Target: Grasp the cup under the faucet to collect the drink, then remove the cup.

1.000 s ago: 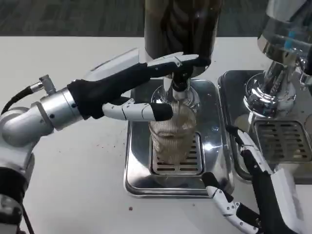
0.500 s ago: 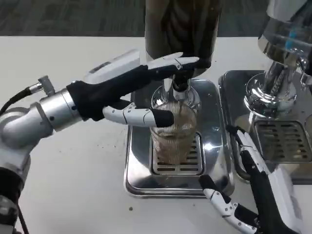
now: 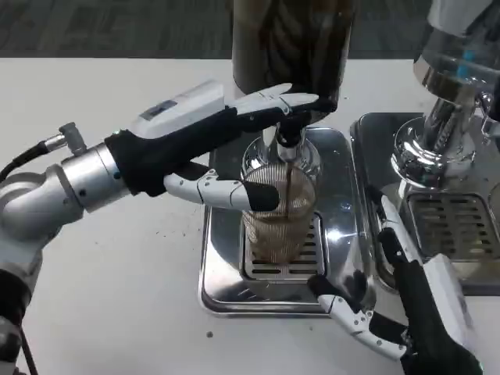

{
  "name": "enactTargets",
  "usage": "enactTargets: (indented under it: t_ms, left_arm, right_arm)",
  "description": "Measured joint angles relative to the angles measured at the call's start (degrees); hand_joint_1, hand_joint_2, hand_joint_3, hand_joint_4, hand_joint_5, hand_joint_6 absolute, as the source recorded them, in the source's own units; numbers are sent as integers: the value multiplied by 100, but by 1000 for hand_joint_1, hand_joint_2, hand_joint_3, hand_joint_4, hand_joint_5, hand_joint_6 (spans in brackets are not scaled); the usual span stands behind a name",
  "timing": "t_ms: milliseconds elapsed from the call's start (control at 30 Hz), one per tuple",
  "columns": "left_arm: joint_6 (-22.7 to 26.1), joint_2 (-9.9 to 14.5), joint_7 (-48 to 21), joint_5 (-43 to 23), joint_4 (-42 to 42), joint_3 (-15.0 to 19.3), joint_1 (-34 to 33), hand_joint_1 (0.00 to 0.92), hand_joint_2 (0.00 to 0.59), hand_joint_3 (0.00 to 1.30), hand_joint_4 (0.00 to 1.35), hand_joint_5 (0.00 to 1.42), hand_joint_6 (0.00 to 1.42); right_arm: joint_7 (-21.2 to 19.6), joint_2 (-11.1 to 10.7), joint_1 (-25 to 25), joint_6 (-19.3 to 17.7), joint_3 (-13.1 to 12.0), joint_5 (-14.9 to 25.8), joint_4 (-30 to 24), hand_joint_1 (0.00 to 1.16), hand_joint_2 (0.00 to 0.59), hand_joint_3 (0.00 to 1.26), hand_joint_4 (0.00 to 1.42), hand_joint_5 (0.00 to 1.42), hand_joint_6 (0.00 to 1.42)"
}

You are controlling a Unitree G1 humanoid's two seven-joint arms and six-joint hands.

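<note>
Two things are changing at once: a dark stream is now running from the faucet (image 3: 287,141) into the cup (image 3: 276,215), where a moment ago little was flowing, and my right robot hand (image 3: 391,312) is creeping in along the front of the tray (image 3: 226,273), its lower fingers now reaching the rim nearer the cup. I am judging that collection is under way and that the cup is not ready to come out yet.

My left robot hand (image 3: 226,148) is pressing the faucet lever with its upper fingers, while its lower finger is held over the cup's left rim; it is gripping nothing. My right robot hand is lying spread and empty.

The cup is standing upright on the slotted grate (image 3: 312,254), directly below the faucet. It is clear, ribbed and cylindrical, partly filled with brown drink. The tray is polished steel with rounded corners, resting on the matte white tabletop (image 3: 117,297).
</note>
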Motion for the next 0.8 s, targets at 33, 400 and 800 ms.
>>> enactTargets:
  t_ms: [33,400,800]
  left_arm:
    - [-1,3,13,10,-1,-5,0,0,68,125,0,0,0]
    - [-27,58,89,10,-17,-85,0,0,68,129,0,0,0]
    - [-26,69,143,7,-24,-122,1,0,69,133,0,0,0]
  right_arm:
    - [43,1,-51,4,-3,41,4,593,225,6,0,5,116]
    - [423,28,-466,103,-29,440,308,598,224,0,0,0,114]
    - [692,27,-933,101,-95,789,785,615,221,0,0,0,110]
